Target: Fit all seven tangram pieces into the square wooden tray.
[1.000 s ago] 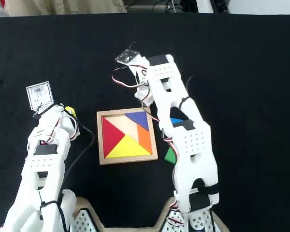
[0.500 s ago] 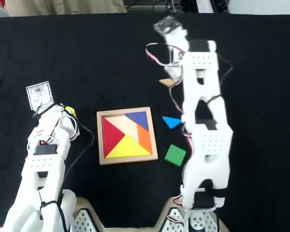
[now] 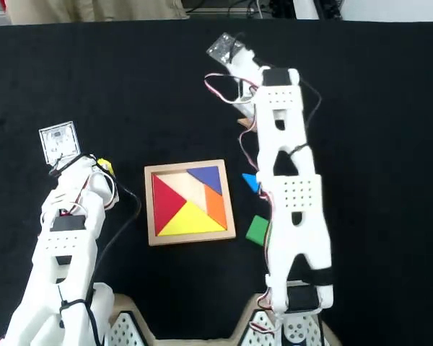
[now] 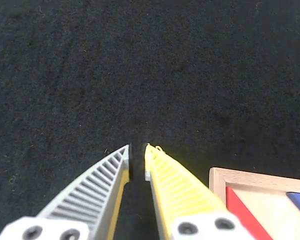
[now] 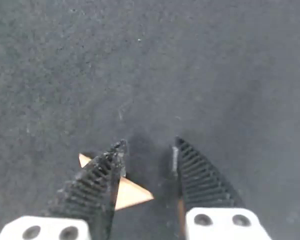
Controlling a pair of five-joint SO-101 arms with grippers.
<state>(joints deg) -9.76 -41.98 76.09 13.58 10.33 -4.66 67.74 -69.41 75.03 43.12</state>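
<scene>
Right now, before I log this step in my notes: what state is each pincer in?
Left pincer: shut, holding nothing.
Right pincer: open over the tan triangle, not gripping it.

Bright, even overhead light falls on the matte black cloth table [image 3: 390,144], which soaks it up. The white plastic right arm [image 3: 292,209] at 3 o'clock looks almost washed out. A soft shadow pools between the tips of the black-fingered right gripper [image 5: 148,145], toward 6 o'clock.
</scene>
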